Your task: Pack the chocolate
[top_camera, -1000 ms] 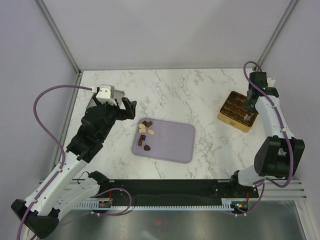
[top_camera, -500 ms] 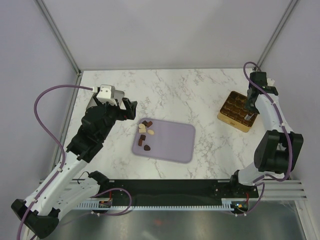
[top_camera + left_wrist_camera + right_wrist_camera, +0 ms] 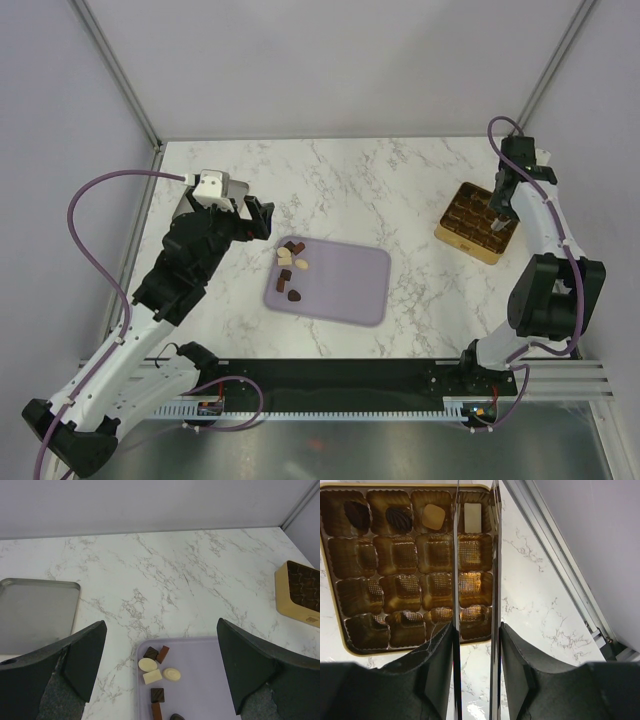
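Note:
Several small chocolate pieces (image 3: 290,270), dark brown, mid brown and cream-white, lie at the left end of the lilac tray (image 3: 345,290). In the left wrist view the chocolates (image 3: 159,672) lie between and below my open, empty left gripper (image 3: 161,630). From above, my left gripper (image 3: 258,218) hovers just left of the tray. My right gripper (image 3: 500,195) is shut on metal tongs (image 3: 455,580), held over the gold compartmented box (image 3: 410,560). The tong blades are slightly apart and empty. The box's far row holds several pieces, among them a white one (image 3: 472,517).
A grey metal tray (image 3: 35,612) lies on the marble table at the left, hidden under my left arm in the top view. The gold box (image 3: 476,222) sits near the right wall. Frame posts stand at both back corners.
My right gripper with the tongs has shifted slightly towards the back over the gold box. My left arm and the chocolates on the tray have not moved.

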